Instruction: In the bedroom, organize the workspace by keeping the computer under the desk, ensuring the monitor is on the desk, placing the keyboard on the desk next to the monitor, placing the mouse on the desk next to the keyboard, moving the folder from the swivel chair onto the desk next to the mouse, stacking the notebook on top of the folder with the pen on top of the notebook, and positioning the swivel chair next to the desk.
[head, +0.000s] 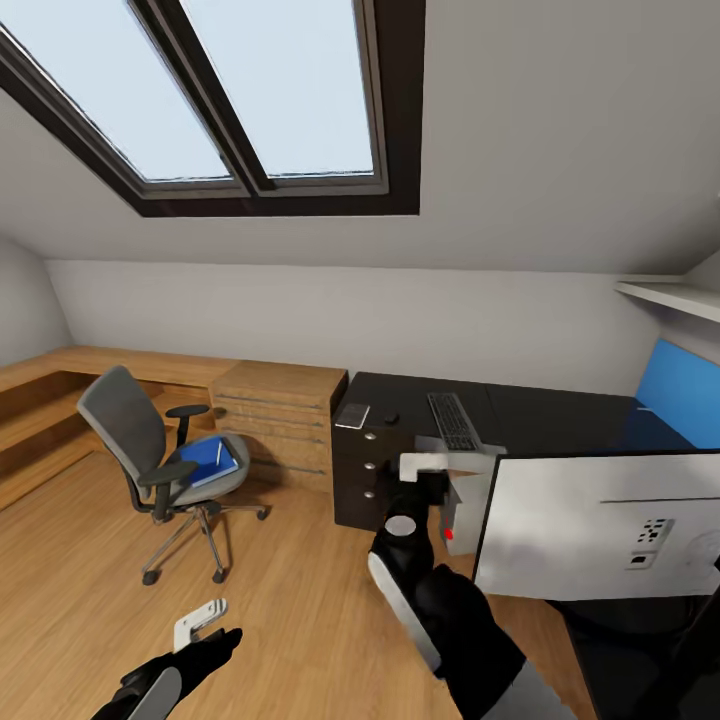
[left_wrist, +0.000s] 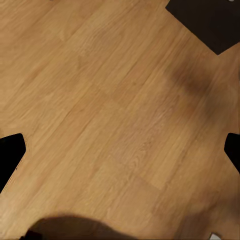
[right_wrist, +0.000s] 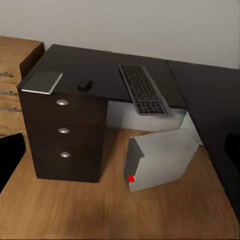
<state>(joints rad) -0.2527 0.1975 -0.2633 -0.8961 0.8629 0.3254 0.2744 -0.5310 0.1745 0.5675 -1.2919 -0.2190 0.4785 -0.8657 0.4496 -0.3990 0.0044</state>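
The right wrist view shows the computer (right_wrist: 160, 160) under the desk (right_wrist: 210, 95); the head view's left adds the swivel chair (head: 165, 450). Both grippers, left (head: 205, 618) and right (head: 432, 468), seem spread apart and empty.

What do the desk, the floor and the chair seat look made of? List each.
Desk: smooth black laminate or lacquer, by its faint sheen.
Floor: light wood planks, with visible grain and board seams.
Chair seat: grey padded fabric, matte; the base looks like shiny metal.

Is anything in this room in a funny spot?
Yes. The blue folder lies on the swivel chair seat instead of the desk, and the keyboard sits crooked, its near end poking out past the desk's edge.
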